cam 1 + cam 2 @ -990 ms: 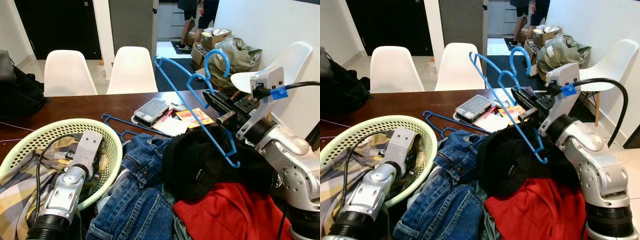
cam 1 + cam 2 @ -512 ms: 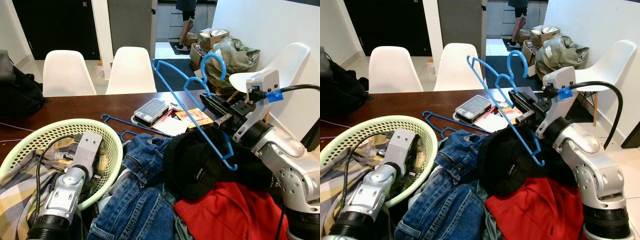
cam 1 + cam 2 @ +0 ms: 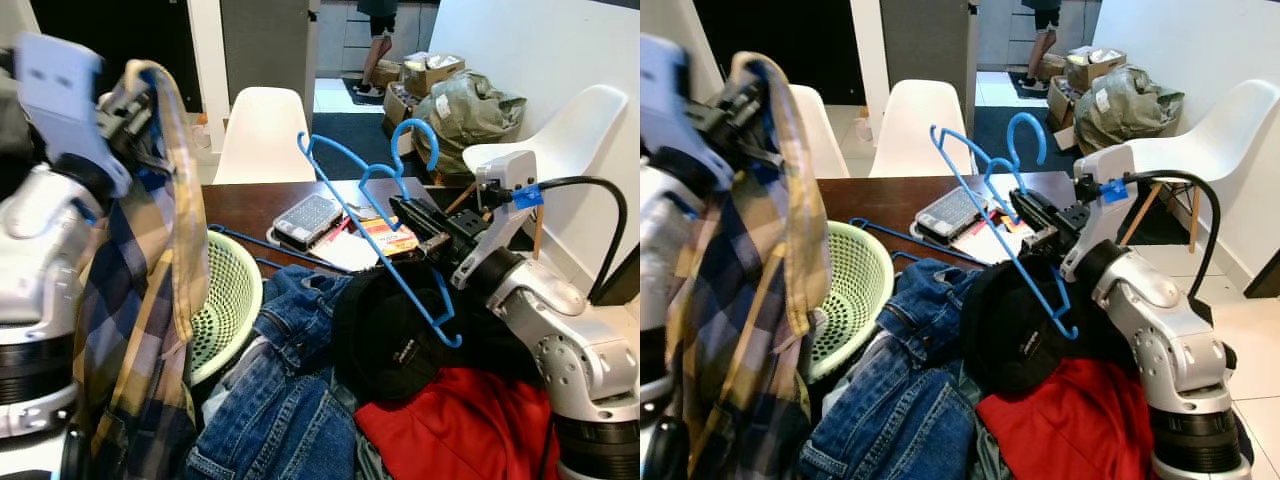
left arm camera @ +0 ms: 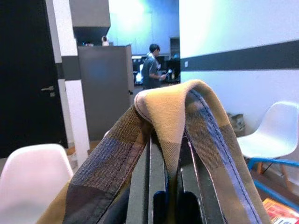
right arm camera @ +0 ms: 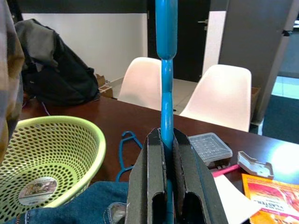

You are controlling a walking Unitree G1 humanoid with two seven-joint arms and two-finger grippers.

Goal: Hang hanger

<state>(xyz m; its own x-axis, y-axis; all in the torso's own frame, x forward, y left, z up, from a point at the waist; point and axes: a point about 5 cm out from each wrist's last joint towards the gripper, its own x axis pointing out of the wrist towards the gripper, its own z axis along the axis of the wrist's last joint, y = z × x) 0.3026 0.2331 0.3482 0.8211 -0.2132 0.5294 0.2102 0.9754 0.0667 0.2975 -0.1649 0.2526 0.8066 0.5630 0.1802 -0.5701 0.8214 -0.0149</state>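
While right claw (image 3: pixel 415 213) grips, blue hanger (image 3: pixel 385 240) stands hook-up.

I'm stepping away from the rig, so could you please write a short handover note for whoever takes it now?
Left gripper: jaws shut on the plaid shirt, held up high beside the green basket.
Right gripper: jaws shut on the blue hanger, raised over the clothes pile on the table.
A second blue hanger lies on the table.
Done: shirt and hanger both picked up.
Left: get the shirt onto the hanger, then hang it.
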